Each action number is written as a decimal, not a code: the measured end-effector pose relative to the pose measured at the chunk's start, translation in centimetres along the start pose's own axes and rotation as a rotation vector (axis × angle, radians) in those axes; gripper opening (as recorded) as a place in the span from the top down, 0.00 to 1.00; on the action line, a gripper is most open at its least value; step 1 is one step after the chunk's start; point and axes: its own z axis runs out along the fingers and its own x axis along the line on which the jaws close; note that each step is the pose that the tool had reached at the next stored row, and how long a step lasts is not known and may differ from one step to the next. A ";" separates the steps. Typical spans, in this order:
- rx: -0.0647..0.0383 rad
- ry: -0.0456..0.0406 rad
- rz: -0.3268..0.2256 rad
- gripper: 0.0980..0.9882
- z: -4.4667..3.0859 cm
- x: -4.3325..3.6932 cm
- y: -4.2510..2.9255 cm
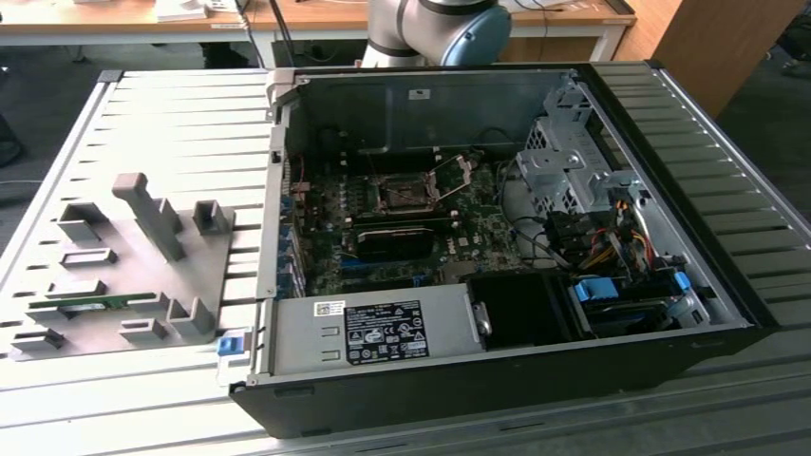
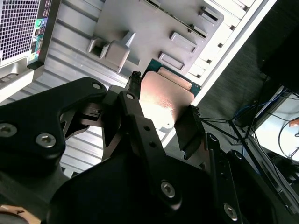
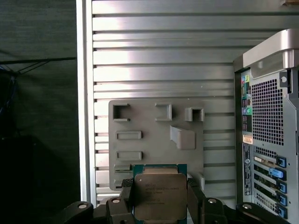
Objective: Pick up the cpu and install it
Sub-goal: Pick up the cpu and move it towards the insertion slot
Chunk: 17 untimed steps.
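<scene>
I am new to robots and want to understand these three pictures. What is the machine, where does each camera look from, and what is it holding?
It is one robot arm beside a slatted metal table. The exterior view, from a camera off the arm, shows an open computer case with its motherboard, and a grey fixture plate at that view's left. The two wrist cameras ride on the arm. In both wrist views its two black fingers grip the cpu by opposite edges, with the plate behind it.
</scene>
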 end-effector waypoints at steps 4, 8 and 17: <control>0.000 0.0001 0.000 0.50 0.00 -0.36 0.02; 0.000 0.0001 0.000 0.50 0.01 -0.71 0.06; 0.000 0.0000 0.000 0.50 0.04 -1.54 0.14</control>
